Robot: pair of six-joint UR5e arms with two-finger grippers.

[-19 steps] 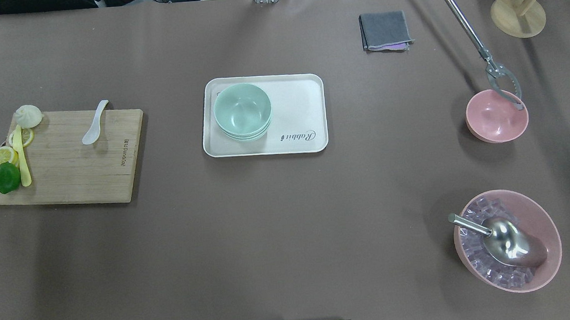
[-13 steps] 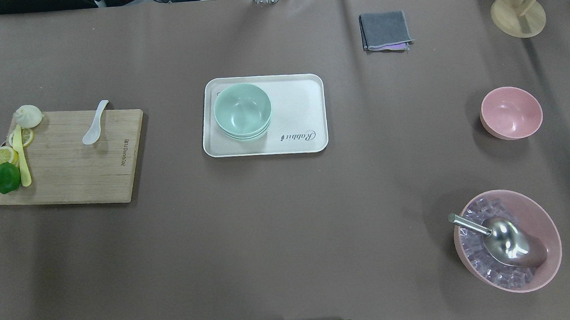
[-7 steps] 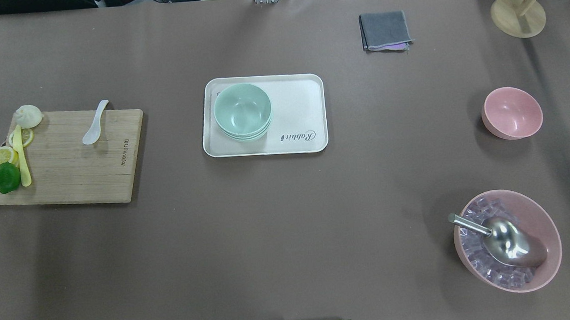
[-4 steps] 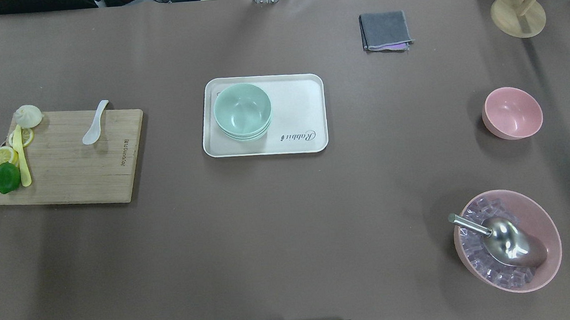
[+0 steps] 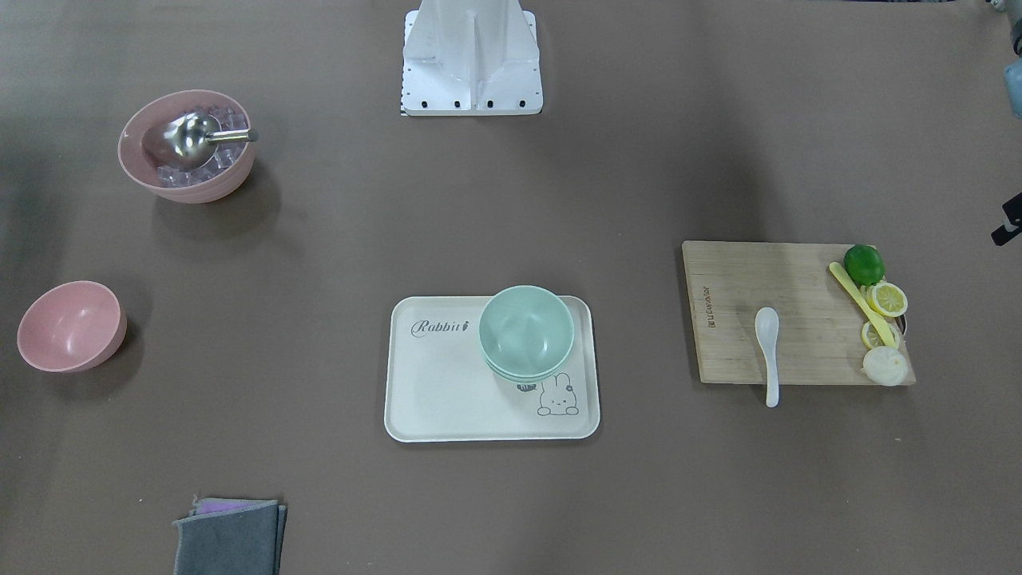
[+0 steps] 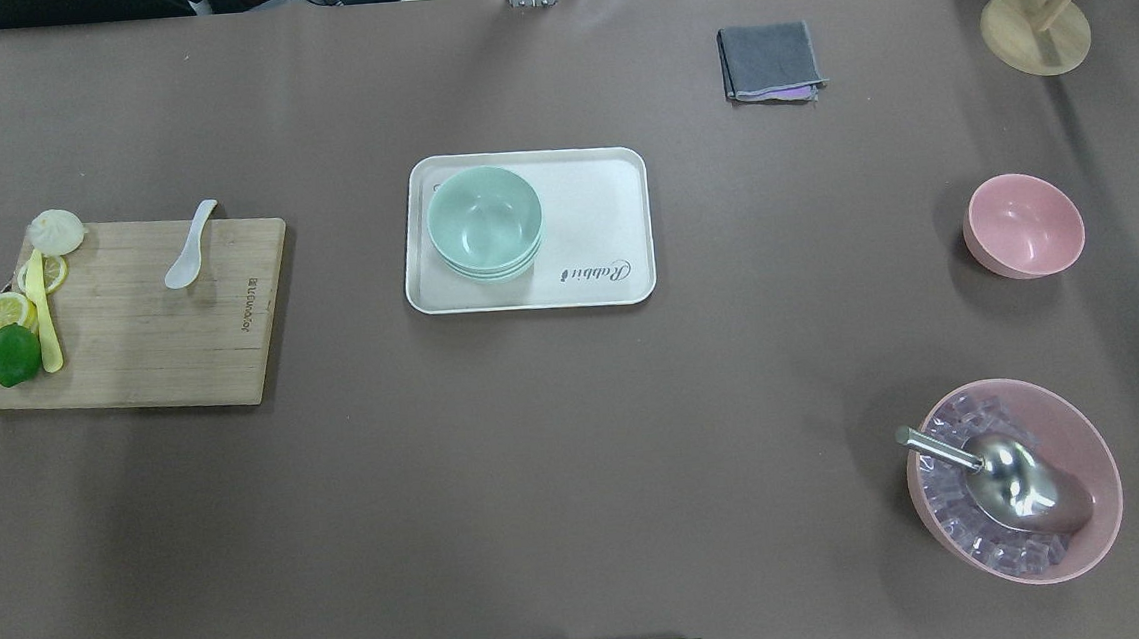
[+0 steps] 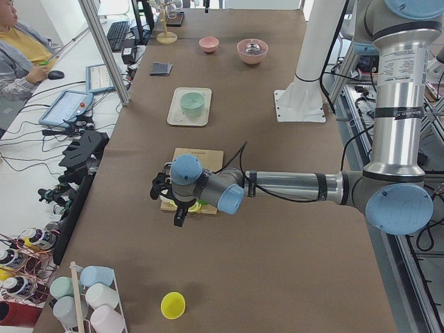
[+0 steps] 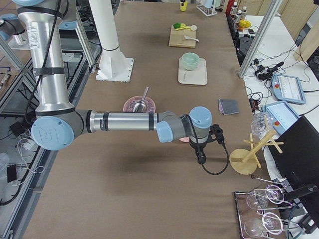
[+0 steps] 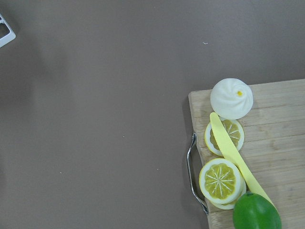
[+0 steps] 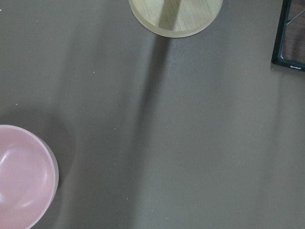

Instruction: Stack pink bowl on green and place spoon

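Observation:
The small pink bowl [image 6: 1024, 226] stands upright on the brown table at the right; it also shows in the right wrist view [image 10: 21, 176]. Stacked green bowls [image 6: 485, 223] sit on the left part of a cream tray [image 6: 602, 217] at the table's middle. A white spoon [image 6: 189, 248] lies on the wooden cutting board [image 6: 150, 339] at the left. My left gripper [image 7: 178, 216] hangs over the board's outer end and my right gripper [image 8: 201, 157] hangs beside the pink bowl. I cannot tell whether either is open or shut.
A large pink bowl of ice with a metal scoop [image 6: 1014, 481] stands at the near right. A grey cloth [image 6: 770, 61] and a wooden stand [image 6: 1034, 30] are at the far side. A lime [image 6: 13, 354], lemon slices, a bun and a yellow knife lie on the board's left end.
A long metal tong that touched the pink bowl 2.6 s ago has left the view, and the bowl shifted a little to the right. Nothing has moved since.

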